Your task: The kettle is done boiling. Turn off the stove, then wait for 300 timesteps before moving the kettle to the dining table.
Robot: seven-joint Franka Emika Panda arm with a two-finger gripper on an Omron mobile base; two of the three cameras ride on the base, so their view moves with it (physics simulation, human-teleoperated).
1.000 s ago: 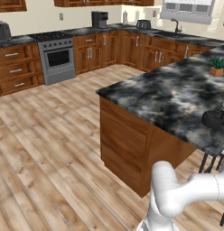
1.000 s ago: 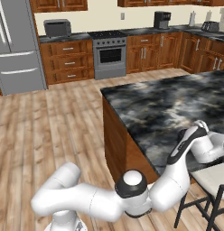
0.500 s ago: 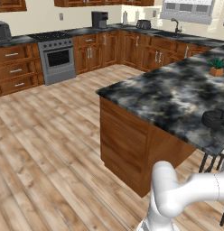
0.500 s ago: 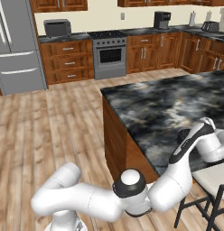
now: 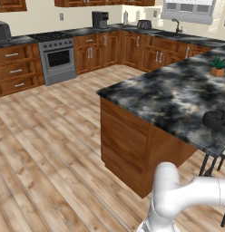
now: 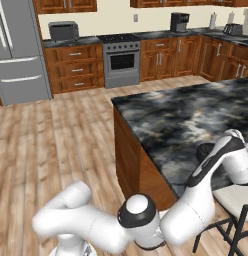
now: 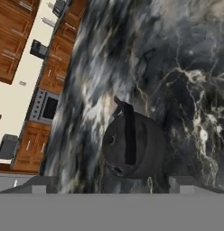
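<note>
One small dark kettle (image 7: 134,145) sat upright on the marbled stone worktop of the dining table (image 5: 178,97), close to the island's near edge, where the left base camera also caught it (image 5: 217,119). The robot's tool (image 7: 109,184) hung just above it with its jaws spread wide and nothing between them; the two grey fingertips (image 7: 40,184) stood apart at the bottom of the hand camera's picture, one to each side of the kettle's body, with no sign of contact. Across the wood floor, the stove (image 6: 120,55) stood against the far wall between the brown cabinets, its black cooktop bare.

Judged by its look, the kettle was a rigid metal vessel, smooth and rounded, likely slippery on its curved flanks and heavier than its size suggests if water remained inside. The dark band of the handle arching over its top appeared the surest place to take hold, since a pinch across the bulging body could slide off. A potted plant (image 5: 217,67) stood well apart, farther along the same worktop. With the kettle resting on the island, the job looked all but finished.
</note>
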